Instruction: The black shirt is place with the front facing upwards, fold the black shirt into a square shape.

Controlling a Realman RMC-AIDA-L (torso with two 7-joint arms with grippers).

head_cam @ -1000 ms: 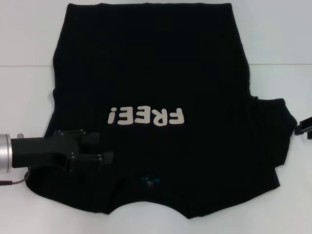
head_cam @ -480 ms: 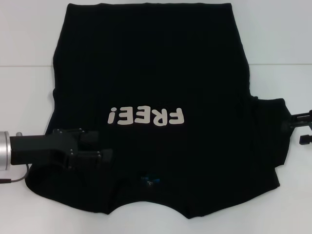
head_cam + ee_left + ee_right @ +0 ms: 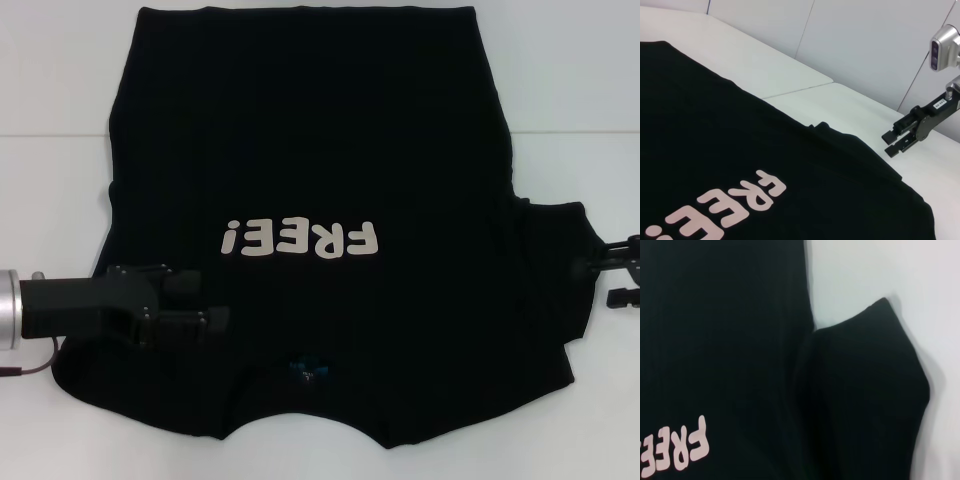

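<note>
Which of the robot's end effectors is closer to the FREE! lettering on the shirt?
Left. The left end effector lies over the black shirt just below and beside the FREE! lettering; the right end effector is off past the sleeve edge.

Silver-cuffed black left claw (image 3: 205, 308), thin red cable (image 3: 30, 372)

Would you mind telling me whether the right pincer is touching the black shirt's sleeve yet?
Apart. In the left wrist view, the open right pincer hovers beside the black shirt, with white table visible between them.
</note>
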